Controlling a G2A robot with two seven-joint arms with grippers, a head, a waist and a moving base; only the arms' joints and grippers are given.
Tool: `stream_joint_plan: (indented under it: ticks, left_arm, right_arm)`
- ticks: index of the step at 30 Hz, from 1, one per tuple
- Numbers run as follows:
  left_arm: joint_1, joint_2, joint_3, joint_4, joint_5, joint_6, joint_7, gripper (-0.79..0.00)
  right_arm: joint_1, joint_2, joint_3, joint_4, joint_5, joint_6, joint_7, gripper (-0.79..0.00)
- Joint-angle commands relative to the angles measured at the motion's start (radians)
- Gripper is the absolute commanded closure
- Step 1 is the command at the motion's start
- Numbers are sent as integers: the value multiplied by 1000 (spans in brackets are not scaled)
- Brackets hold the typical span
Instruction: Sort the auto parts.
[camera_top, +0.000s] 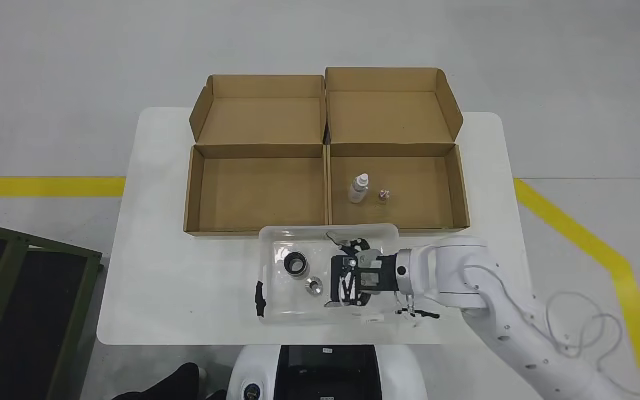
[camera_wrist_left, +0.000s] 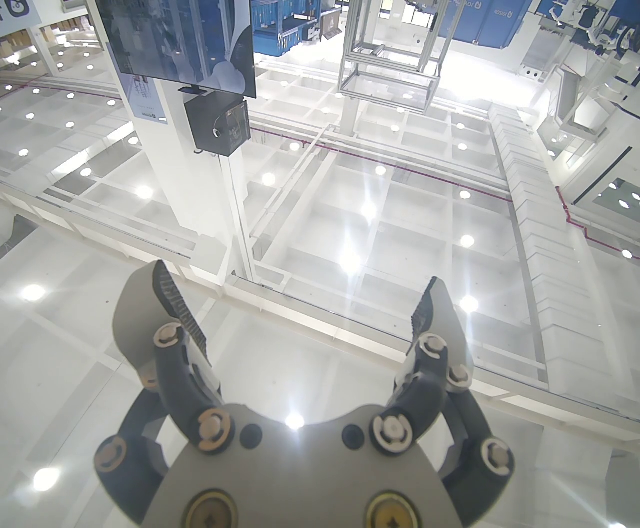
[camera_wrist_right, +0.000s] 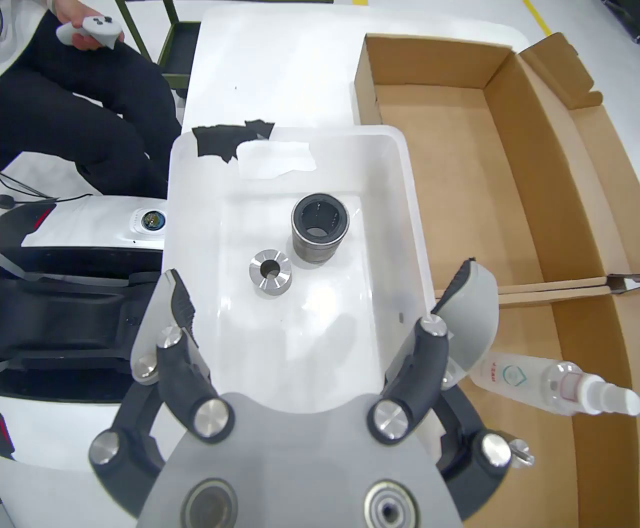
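above the bin at its bare end, right claw gapes.

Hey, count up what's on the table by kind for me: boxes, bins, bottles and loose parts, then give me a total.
Cardboard boxes: 2
White bin: 1
Bottle: 1
Loose parts: 3, the black sleeve and silver ring in the bin, and a small piece beside the bottle in one box
Total: 7

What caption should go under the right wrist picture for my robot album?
Open right gripper hovers over the white tray holding a black cylinder and a silver ring.
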Motion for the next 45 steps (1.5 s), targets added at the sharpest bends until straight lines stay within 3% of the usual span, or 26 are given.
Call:
stream_joint_plan:
  ticks: [1, 12, 20, 30, 36, 45]
  left_arm:
    - [0, 0, 0, 0, 0, 0, 0, -785]
    - [0, 0, 0, 0, 0, 0, 0, -785]
    - [0, 0, 0, 0, 0, 0, 0, -785]
    - [0, 0, 0, 0, 0, 0, 0, -785]
    - [0, 0, 0, 0, 0, 0, 0, -785]
    - [0, 0, 0, 0, 0, 0, 0, -785]
  right_arm:
    - [-3, -1, -11, 6, -4, -2, 4, -785]
    - [2, -15, -78, 100, -79, -4, -35, -760]
    - [23, -30, -118, 143, -138, 10, -74, -585]
    - [60, -56, -180, 200, -180, 23, -114, -585]
    - [69, -68, -204, 230, -201, 36, -135, -422]
    - [76, -79, -219, 262, -217, 28, -162, -348]
